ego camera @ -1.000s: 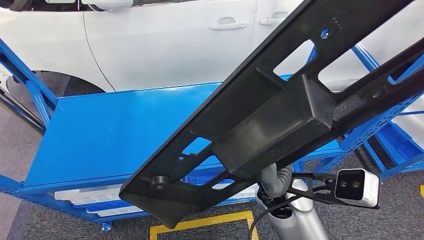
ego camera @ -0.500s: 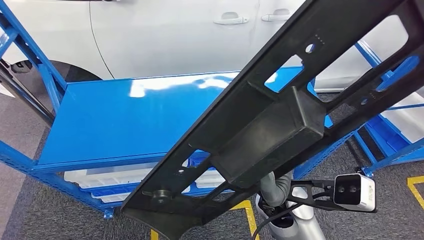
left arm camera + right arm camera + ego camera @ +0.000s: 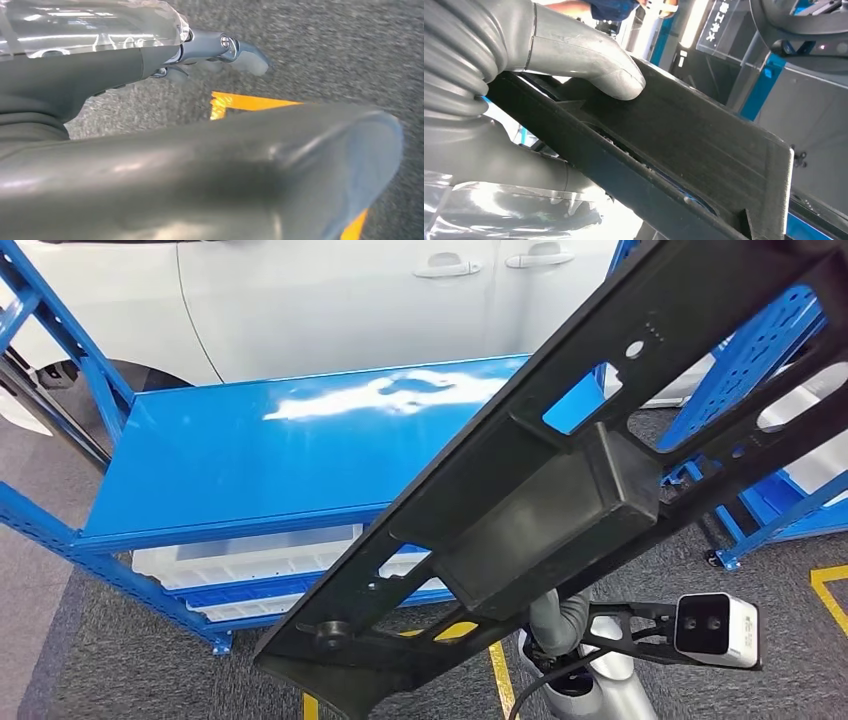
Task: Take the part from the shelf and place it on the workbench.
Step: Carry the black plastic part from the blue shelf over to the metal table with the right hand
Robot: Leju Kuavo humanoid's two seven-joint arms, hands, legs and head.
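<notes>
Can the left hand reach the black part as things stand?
Probably not right away. The left hand hangs over the carpet with nothing in it, while the right hand grips the black part up over the blue workbench.

The blue workbench (image 3: 250, 460) top lies bare and open from the front. The long black part (image 3: 560, 490) slants across the right side, over the bench's near right corner — a white car (image 3: 330, 300) stands close behind it.

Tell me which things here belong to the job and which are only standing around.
Job: black plastic part, right hand holding it, blue workbench.
Bystanders: white car, white bins under the bench, yellow floor tape, left hand.
</notes>
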